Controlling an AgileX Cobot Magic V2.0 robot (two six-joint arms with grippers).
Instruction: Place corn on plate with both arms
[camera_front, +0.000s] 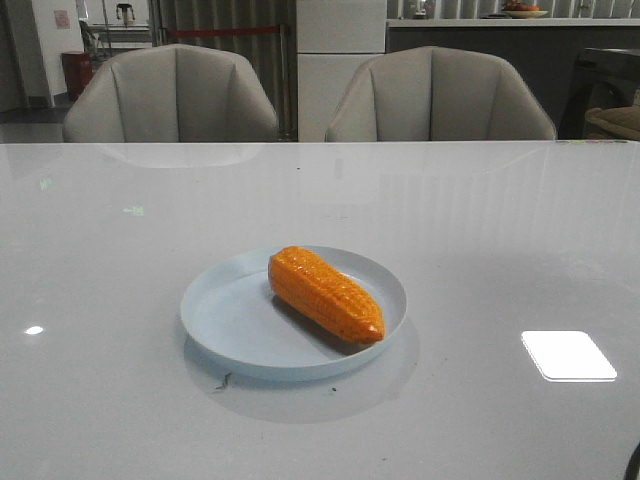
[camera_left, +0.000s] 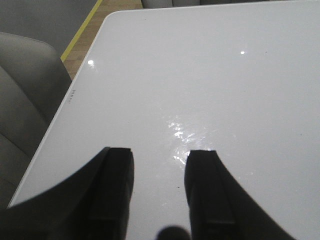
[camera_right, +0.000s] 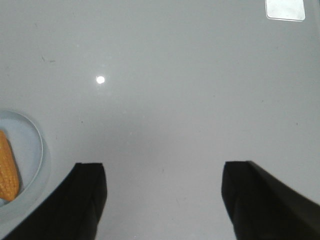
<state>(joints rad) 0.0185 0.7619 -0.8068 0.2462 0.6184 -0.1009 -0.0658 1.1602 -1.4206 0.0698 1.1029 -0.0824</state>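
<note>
The orange corn (camera_front: 325, 294) lies diagonally inside the pale blue plate (camera_front: 225, 315) in the middle of the table, tip toward the front right. Only a small bit of my right arm shows in the front view, at the bottom right edge. In the right wrist view my right gripper (camera_right: 164, 167) is open wide over bare table, nothing between its fingers; the plate's rim (camera_right: 39, 150) and the corn's end (camera_right: 7, 172) show at the picture's edge. My left gripper (camera_left: 160, 152) is open above bare table near a rounded table corner, holding nothing.
Two grey chairs (camera_front: 170, 95) (camera_front: 440, 95) stand behind the far table edge. A chair (camera_left: 25, 105) and the table's rounded corner (camera_left: 110, 17) show in the left wrist view. Light reflections (camera_front: 568, 355) mark the glossy top.
</note>
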